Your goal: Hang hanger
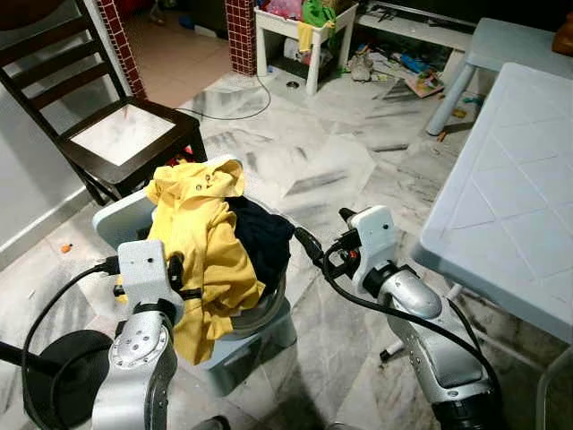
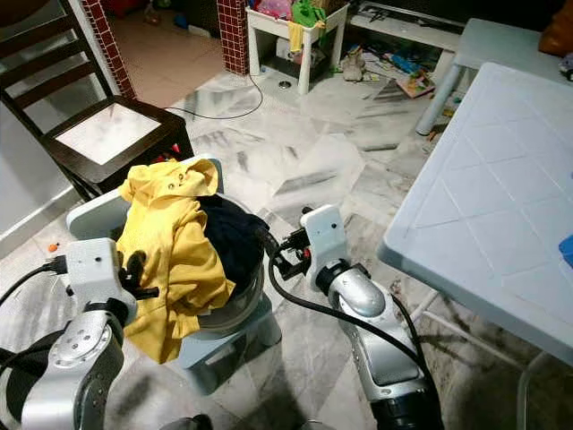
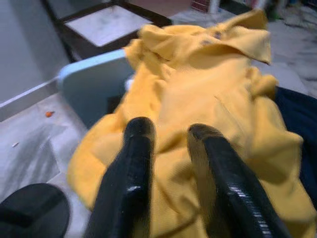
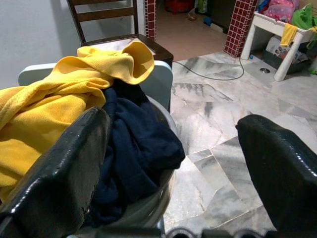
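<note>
both arms at the laundry bowl, no hanger in sight yet

i judge the task barely begun. i can't find a hanger anywhere, nor a rail to hang one on, so i cannot say where the task's thing is; it may be buried under the clothes, but that's a guess. what i do have in front of me is a yellow shirt draped over a dark navy garment, both heaped in a metal bowl sitting on a pale blue stool.

my left gripper is up against the yellow shirt, its two fingers a little apart with nothing pinched between them, so i read it as open and empty. my right gripper is spread wide beside the bowl on the navy side, nothing between the fingers but floor and cloth beyond. everything is left to do: find the hanger, take hold, carry it, hang it.

the head views give me the room: a dark wooden chair behind the stool, a white plastic table to my right, a small cluttered white table further off. the wrists give the detail the head can't: the left shows the shirt's collar and its fingers' gap, the right shows the navy cloth spilling over the bowl's rim.
</note>
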Available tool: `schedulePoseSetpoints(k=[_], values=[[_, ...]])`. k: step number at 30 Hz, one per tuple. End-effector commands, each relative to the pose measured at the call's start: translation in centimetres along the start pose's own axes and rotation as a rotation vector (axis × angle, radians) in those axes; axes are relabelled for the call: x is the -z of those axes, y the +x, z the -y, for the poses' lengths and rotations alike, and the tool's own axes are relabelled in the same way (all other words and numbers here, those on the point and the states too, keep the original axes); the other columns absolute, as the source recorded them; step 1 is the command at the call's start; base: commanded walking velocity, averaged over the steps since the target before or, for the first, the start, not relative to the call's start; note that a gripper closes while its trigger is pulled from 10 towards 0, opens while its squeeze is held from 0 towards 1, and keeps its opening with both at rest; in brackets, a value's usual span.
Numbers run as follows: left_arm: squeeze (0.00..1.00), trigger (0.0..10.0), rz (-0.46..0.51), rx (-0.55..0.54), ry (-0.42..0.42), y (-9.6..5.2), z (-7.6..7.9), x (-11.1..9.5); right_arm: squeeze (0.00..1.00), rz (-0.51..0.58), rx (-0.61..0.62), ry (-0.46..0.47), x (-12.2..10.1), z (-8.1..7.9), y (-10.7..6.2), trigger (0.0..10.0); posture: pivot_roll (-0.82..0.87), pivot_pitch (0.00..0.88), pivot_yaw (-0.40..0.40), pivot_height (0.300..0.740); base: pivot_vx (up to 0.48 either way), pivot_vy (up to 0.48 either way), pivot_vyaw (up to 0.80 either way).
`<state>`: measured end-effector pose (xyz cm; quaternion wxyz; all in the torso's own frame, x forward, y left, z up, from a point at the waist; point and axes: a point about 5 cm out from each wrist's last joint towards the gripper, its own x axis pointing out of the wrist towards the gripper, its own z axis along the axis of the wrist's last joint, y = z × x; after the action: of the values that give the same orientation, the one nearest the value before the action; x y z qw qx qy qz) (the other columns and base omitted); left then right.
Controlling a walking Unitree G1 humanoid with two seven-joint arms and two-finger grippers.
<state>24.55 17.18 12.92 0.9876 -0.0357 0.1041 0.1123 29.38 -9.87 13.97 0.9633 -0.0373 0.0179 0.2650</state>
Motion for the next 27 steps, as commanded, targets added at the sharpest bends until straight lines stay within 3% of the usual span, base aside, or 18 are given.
schedulePoseSetpoints(k=[1,5,8,16,20,25,27], values=[[1.00,10.0,-0.030,-0.043,-0.070,-0.5,0.2,0.1,0.00,0.007,-0.010,-0.008,-0.1,-0.1,0.2,10.0,-0.04,0.130,-0.030,0.740,0.000,0.000,0.00],[1.00,10.0,-0.091,-0.136,-0.184,-0.7,-1.0,0.8,0.00,0.010,-0.014,-0.007,-0.1,-0.2,0.3,10.0,-0.04,0.130,-0.030,0.740,0.000,0.000,0.00],[1.00,10.0,-0.180,-0.138,-0.264,-0.6,-1.2,2.3,0.00,0.011,-0.018,-0.006,-0.1,-0.4,0.4,10.0,-0.03,0.126,-0.030,0.740,0.000,0.000,0.00],[1.00,10.0,-0.151,-0.069,-0.420,0.4,-0.4,2.3,0.00,0.015,-0.016,-0.008,-0.1,-0.4,0.4,10.0,-0.04,0.127,-0.030,0.740,0.000,0.000,0.00],[1.00,10.0,-0.092,-0.045,-0.524,1.1,0.4,1.1,0.00,0.015,-0.015,-0.010,-0.1,-0.4,0.4,10.0,-0.05,0.130,-0.028,0.740,0.000,0.000,0.00],[1.00,10.0,-0.102,-0.023,-0.621,1.6,1.3,1.0,0.00,0.017,-0.014,-0.010,-0.1,-0.4,0.4,10.0,-0.05,0.131,-0.028,0.740,0.000,0.000,0.00],[1.00,10.0,-0.125,-0.013,-0.701,1.7,2.0,1.1,0.00,0.018,-0.015,-0.009,-0.2,-0.5,0.4,10.0,-0.05,0.131,-0.028,0.740,0.000,0.000,0.00]])
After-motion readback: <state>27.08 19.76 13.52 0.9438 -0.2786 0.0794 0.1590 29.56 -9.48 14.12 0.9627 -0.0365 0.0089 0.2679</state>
